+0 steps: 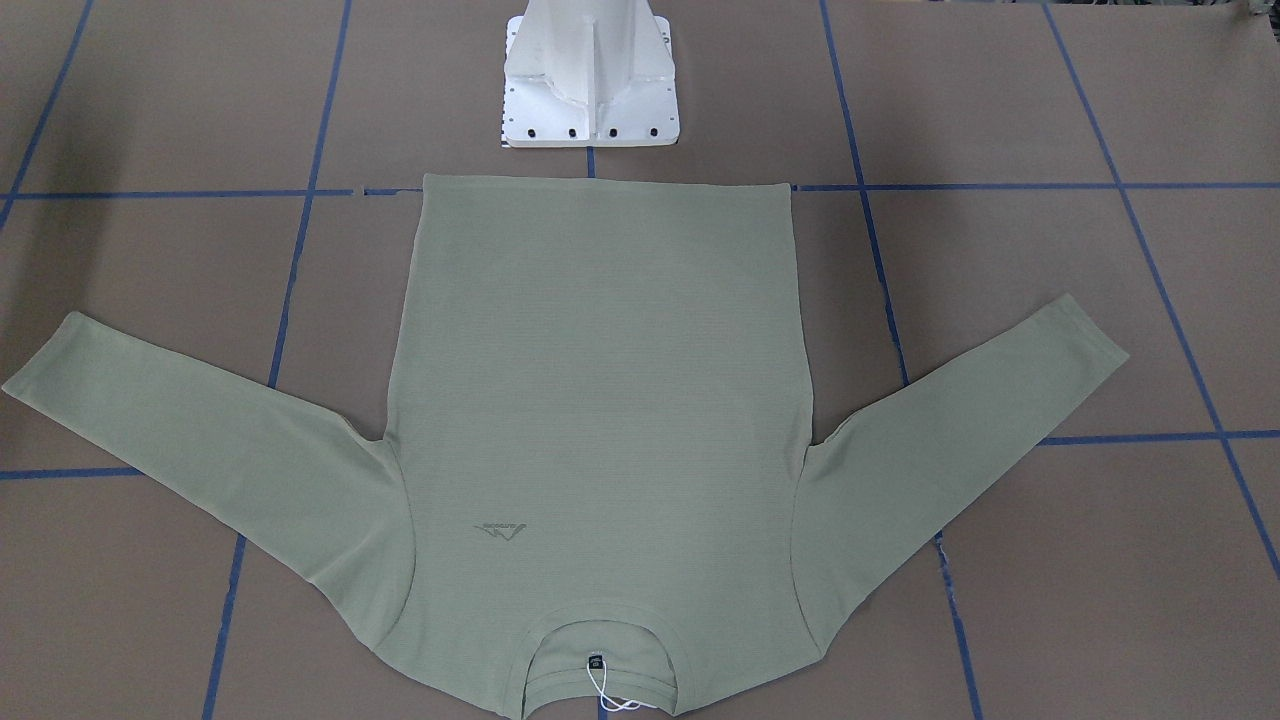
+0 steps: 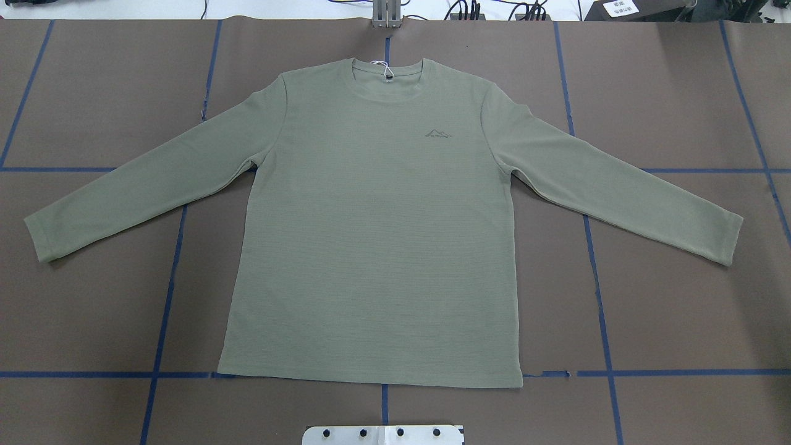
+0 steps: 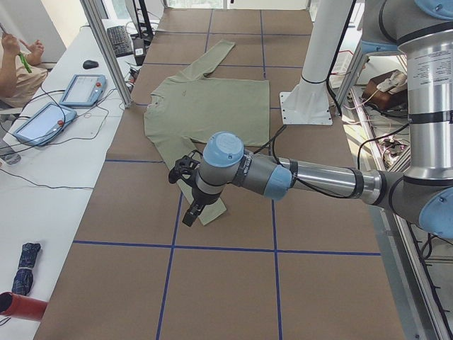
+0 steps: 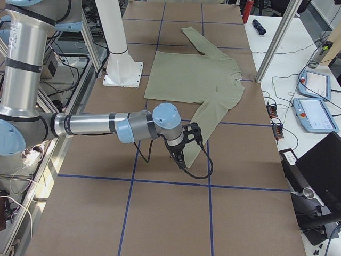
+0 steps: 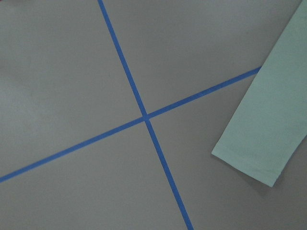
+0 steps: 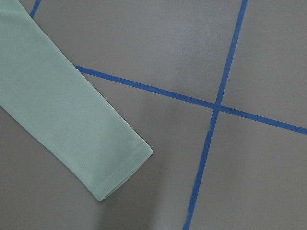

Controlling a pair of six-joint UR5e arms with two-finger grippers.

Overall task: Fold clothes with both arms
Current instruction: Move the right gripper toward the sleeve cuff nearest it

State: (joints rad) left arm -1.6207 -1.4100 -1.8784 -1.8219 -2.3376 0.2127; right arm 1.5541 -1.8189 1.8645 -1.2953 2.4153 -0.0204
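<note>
"Overhead exterior view: how far along is the fold?"

"Not begun, I'd say. The brown desk (image 2: pixel 680 309) fills the frame, and the shirt (image 2: pixel 371 247) lies flat and front-up in its centre. The neck is at the top, the hem is at the bottom, and the sleeves slant to lower left and lower right. No part is turned over."

"And the arms?"

"They show only in the side views. In the exterior left view the left arm (image 3: pixel 318 177) reaches across mid-frame, with the left hand (image 3: pixel 190 216) well above the end of the near sleeve. In the exterior right view the right arm (image 4: pixel 90 125) does the same, with the right hand (image 4: pixel 181 159) over the other sleeve. I cannot tell whether either hand is open or closed."

"Do the wrist cameras help?"

"No fingers show in them. The left cuff (image 5: pixel 249 160) sits at lower right of the left wrist view. The right cuff (image 6: pixel 122 175) sits at lower left of the right wrist view. Both lie flat and untouched."

"So the step is?"

"It looks like the approach to the cuffs. Next, each hand would need to centre on its cuff and pinch both layers off the desk. The two would then carry the sleeves inward together."
</note>
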